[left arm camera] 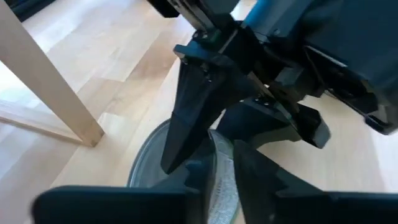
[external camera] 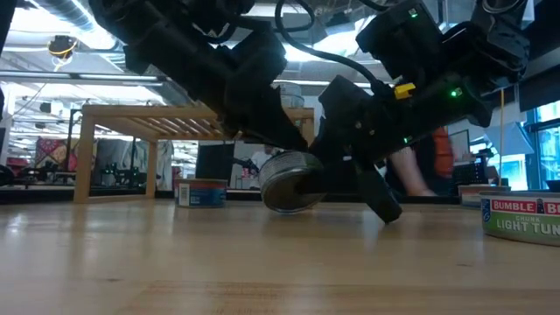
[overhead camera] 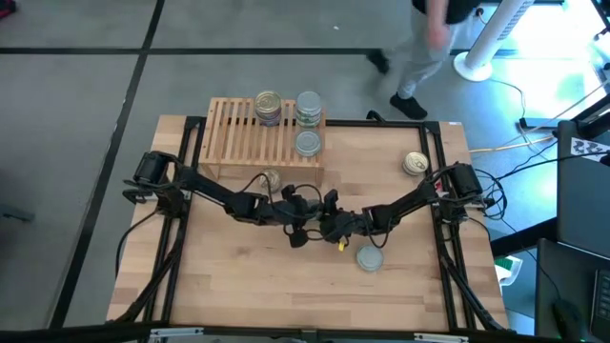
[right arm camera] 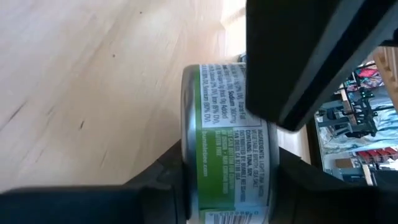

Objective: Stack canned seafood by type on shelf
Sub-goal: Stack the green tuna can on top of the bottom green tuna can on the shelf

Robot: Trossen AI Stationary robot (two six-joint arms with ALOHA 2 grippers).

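Right gripper has its fingers on both flat ends of a green-labelled tin — tilted just above the table, mid-table, near the shelf. Left gripper is letting go of the rim.

Five cans on shelf; grippers meet before it.
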